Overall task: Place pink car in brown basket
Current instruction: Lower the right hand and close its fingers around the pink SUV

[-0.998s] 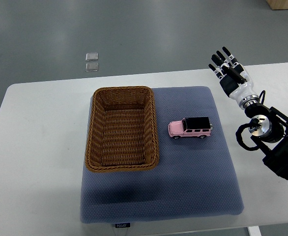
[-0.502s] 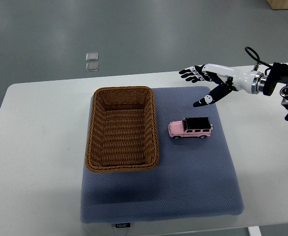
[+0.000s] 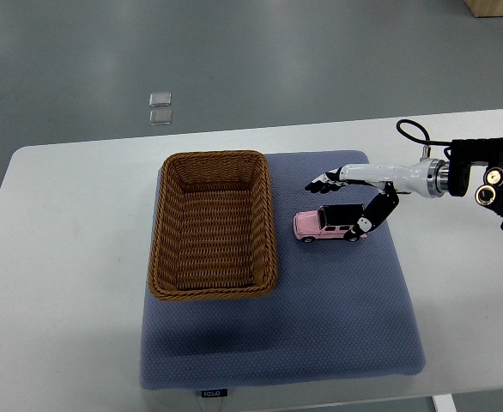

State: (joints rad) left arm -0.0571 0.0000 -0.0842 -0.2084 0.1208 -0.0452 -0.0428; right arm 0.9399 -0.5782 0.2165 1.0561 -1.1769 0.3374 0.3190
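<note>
A pink toy car (image 3: pixel 327 225) with a black roof stands on the blue mat (image 3: pixel 320 326), just right of the brown wicker basket (image 3: pixel 213 163). My right hand (image 3: pixel 342 204) reaches in from the right and hovers over the car. Its fingers (image 3: pixel 324 183) are spread beyond the car's far side and the thumb (image 3: pixel 359 226) points down at the car's rear end. The hand is open and holds nothing. The basket is empty. The left arm is out of view.
The mat lies on a white table (image 3: pixel 63 283). The right forearm and its black wrist housing (image 3: pixel 483 176) stretch over the table's right side. Two small clear squares (image 3: pixel 160 107) lie on the grey floor beyond the table.
The right hand has moved left and down from above the mat's far right corner to directly over the pink car. The car and basket have not moved.
</note>
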